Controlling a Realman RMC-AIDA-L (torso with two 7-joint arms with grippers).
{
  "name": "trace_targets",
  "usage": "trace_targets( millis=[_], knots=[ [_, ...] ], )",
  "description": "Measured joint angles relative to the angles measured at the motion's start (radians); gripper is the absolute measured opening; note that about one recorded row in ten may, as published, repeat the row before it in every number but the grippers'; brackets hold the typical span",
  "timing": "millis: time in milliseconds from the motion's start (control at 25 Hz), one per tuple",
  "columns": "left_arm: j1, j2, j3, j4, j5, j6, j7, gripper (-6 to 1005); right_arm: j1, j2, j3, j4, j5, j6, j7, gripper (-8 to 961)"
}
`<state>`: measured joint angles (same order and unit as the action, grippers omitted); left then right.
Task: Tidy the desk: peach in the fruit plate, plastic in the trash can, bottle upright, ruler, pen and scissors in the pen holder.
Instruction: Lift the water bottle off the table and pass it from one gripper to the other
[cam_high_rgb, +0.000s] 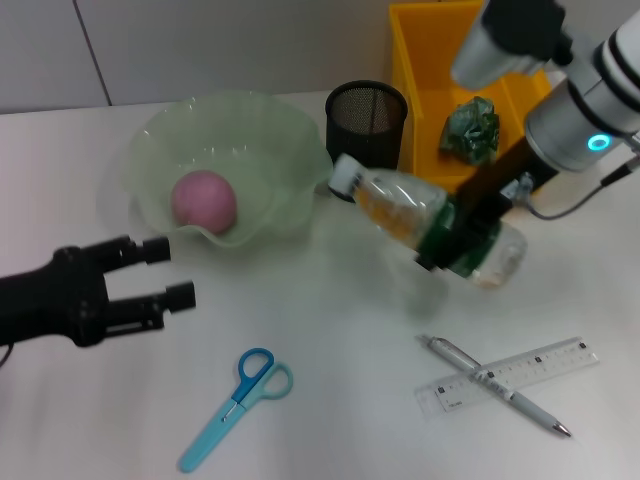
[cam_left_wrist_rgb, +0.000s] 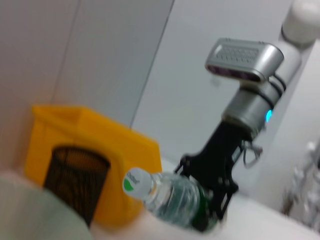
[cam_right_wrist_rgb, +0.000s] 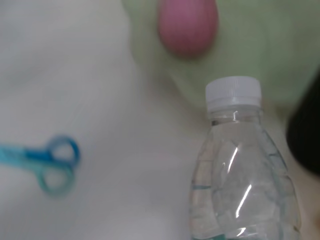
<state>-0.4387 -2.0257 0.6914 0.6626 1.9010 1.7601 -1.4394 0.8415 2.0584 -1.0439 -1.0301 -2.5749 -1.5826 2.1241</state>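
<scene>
White desk (cam_high_rgb: 330, 400); scissors (cam_high_rgb: 235, 393) | ruler (cam_high_rgb: 508, 375) under pen (cam_high_rgb: 493, 383)

Pen holder (cam_high_rgb: 367, 121) mouth open — tilted bottle (cam_high_rgb: 425, 218) crowds its front.

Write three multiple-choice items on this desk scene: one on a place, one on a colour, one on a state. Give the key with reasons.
1. Where is the peach?
A. in the fruit plate
B. in the pen holder
C. beside the scissors

2. What colour is the trash can?
A. green
B. yellow
C. black

3. How is the bottle now?
A. upright on the desk
B. tilted, held by the right gripper
C. inside the trash can

Key: A, the peach sits in the green plate; B, the bin behind the holder is yellow; B, black jaws clamp the bottle at a slant.
</scene>
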Motion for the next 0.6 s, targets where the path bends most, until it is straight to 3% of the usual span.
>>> trace_targets(
  millis=[360, 480, 600],
  knots=[
    [0.015, -0.004, -0.052, -0.018, -0.151, 0.021, 0.004, 770, -0.066, 0.012, 0.077, 0.019, 0.34, 0.036, -0.212, 762],
    [0.023, -0.004, -0.052, -0.05, -0.256, 0.032, 0.008, 769, -0.088, 0.019, 0.076, 0.074, 0.472, 0.058, -0.311, 762],
    [0.014, -0.004, -0.052, -0.072, -0.28, 0.033, 0.008, 768, -0.093, 0.02, 0.076, 0.152, 0.591, 0.073, -0.401, 762]
  ],
)
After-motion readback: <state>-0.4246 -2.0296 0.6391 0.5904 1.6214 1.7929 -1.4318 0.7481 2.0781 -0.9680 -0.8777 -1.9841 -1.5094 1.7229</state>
